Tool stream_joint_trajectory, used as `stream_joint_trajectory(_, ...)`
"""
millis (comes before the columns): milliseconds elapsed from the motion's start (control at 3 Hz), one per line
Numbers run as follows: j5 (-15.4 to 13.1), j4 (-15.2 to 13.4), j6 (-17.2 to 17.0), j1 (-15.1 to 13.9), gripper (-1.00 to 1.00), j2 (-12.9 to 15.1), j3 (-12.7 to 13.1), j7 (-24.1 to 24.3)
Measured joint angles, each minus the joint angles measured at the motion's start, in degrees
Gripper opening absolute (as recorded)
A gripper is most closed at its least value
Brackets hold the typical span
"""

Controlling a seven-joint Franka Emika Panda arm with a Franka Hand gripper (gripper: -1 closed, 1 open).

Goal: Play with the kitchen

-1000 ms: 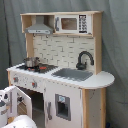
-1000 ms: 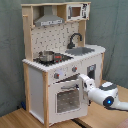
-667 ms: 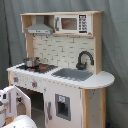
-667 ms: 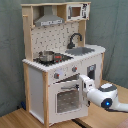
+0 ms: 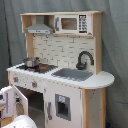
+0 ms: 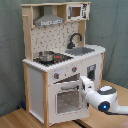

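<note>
The large white and light-wood toy kitchen (image 6: 60,65) stood on the wooden floor (image 6: 15,117). On its stove at the left sat a small metal pot (image 6: 46,56), untouched. The windowed oven door (image 6: 67,98) hung well open, apparently about halfway. Right of it the gripper (image 6: 82,84) met the door's edge; whether it was wide or narrow I cannot tell.
</note>
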Motion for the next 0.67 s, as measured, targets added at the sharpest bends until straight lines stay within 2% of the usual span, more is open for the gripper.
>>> stream_joint_trajectory(667,-0.1,5.6,-10.1,0.4,-1.0,0.6,0.2,0.6)
